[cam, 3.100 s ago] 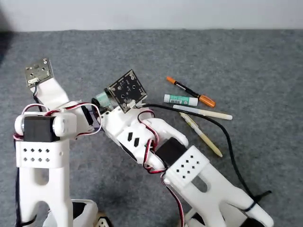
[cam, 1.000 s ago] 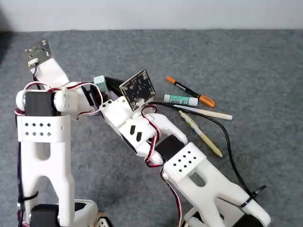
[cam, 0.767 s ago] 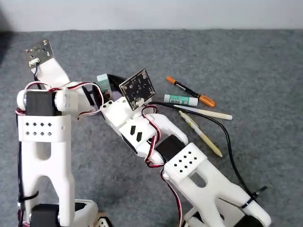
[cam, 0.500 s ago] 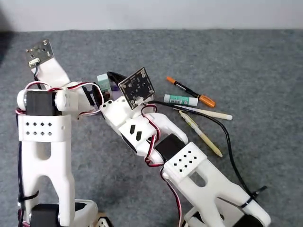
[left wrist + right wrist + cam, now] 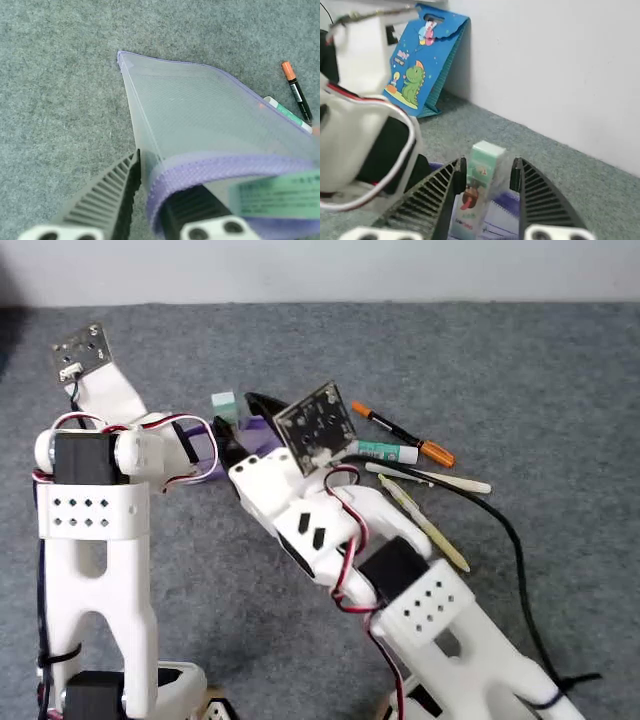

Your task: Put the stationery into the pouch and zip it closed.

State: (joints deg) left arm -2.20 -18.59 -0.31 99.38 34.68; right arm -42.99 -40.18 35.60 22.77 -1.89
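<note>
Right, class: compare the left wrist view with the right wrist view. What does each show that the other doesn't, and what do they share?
Left wrist only: the left gripper clamped on the pouch at its purple zip edge, with the orange marker and glue stick lying beyond it. Right wrist only: the right gripper, a blue dinosaur bag against the white wall, and the other arm. Both: the pouch, the grey carpet, and apparently the mint-green box at the pouch mouth.

We see the pouch [image 5: 200, 110] as smooth frosted plastic edged in woven cloth, on rough carpet [image 5: 60, 100]. The fingers [image 5: 107, 195] are ribbed matt black plastic. At the pouch's three o'clock lies a glossy plastic marker [image 5: 400, 432]; the eraser [image 5: 480, 185] wears printed paper.
</note>
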